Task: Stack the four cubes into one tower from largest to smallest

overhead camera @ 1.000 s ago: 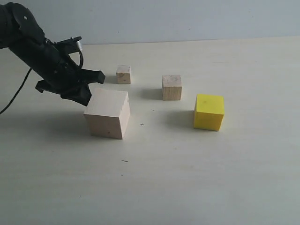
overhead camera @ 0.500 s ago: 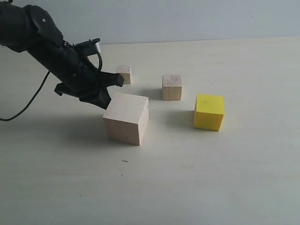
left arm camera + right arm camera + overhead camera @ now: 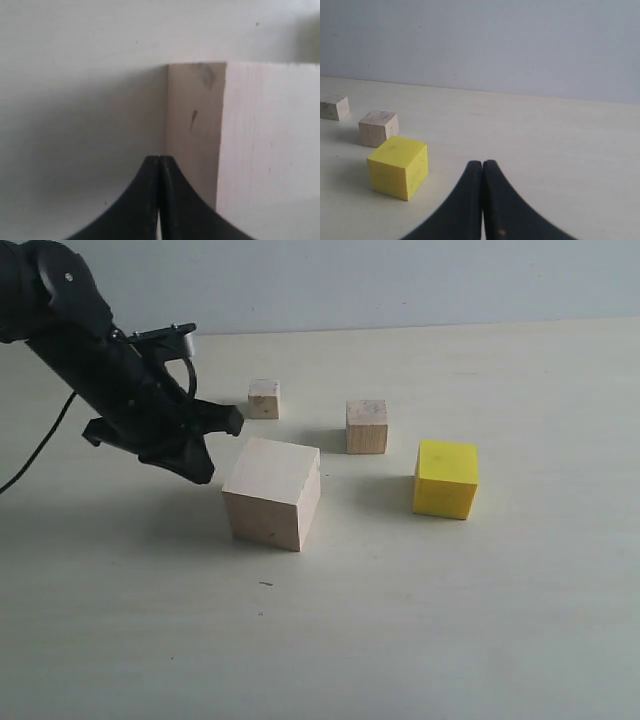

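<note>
**Both my jaws clenched on nothing, left tips at the big cube's side**

My left gripper (image 3: 203,472) is clenched with nothing between the fingers. In my left wrist view the two black fingers meet in one seam (image 3: 159,160). The big wooden cube (image 3: 272,495) stands on the table (image 3: 450,620) just beside those tips, on its side that faces my left arm. My wrist camera shows the tips pointing at the upright edge of a narrow face of that cube (image 3: 195,125). From the outside view I cannot tell whether the tips touch the wood or stop just short of it.

The tiny wooden cube (image 3: 264,398) sits farther back, near my left gripper's upper part but apart from it. The small wooden cube (image 3: 366,426) stands behind and to the right of the big one. The yellow cube (image 3: 446,478) is well apart from the big one, farther right. All four rest singly on the table, none on another.

My right gripper (image 3: 482,164) is also pressed shut and grasps nothing. The yellow cube (image 3: 398,167) lies ahead of it and off to one side, clear of the fingers. Beyond that stand the small cube (image 3: 378,128) and the tiny one (image 3: 334,107).
</note>
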